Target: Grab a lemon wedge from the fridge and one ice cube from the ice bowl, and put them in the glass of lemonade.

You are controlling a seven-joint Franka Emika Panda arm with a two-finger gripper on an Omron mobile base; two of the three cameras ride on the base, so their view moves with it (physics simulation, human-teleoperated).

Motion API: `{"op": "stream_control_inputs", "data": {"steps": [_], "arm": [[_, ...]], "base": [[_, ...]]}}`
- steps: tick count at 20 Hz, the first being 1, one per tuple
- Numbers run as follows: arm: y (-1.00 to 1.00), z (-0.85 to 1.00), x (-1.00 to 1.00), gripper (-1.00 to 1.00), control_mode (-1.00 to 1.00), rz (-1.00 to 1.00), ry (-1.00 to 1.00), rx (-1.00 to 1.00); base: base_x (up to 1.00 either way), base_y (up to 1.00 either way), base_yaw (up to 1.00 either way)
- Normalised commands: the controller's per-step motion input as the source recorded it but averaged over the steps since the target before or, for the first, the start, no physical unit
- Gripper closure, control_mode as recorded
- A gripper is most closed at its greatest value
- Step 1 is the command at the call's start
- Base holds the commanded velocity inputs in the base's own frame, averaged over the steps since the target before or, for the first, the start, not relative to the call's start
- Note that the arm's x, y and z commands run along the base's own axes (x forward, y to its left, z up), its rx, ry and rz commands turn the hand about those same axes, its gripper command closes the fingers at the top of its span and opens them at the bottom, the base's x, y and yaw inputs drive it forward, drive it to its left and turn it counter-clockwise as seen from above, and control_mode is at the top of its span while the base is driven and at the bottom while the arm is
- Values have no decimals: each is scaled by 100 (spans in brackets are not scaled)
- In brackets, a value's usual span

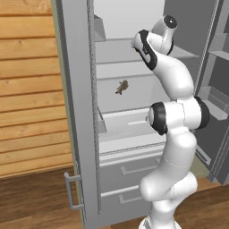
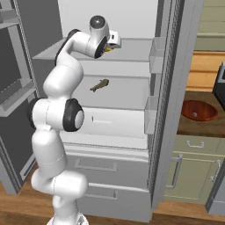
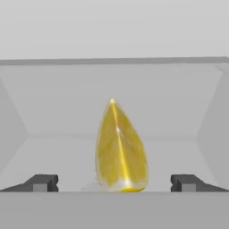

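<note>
Standing wide open, the gripper has nothing between its fingertips; the lemon wedge sits upright on the fridge shelf midway between them, pointed end at twelve o'clock, apart from both tips. From the right base camera the fridge has both doors swung open, and the hand reaches onto an upper shelf. A small brownish item lies on the shelf below, at six o'clock from the hand. Out at three o'clock, the ice bowl rests on the counter beside the fridge.
</note>
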Motion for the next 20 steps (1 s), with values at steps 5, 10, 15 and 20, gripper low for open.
{"op": "stream_control_inputs", "data": {"steps": [5,10,15,20], "arm": [[0,-1,14,-100,-100,0,1,0],[0,-4,2,-100,-100,0,3,0],[0,-12,11,-100,-100,0,3,0],[0,-2,0,-100,-100,0,2,0]], "base": [[0,0,0],[0,0,0],[0,0,0],[0,0,0]]}}
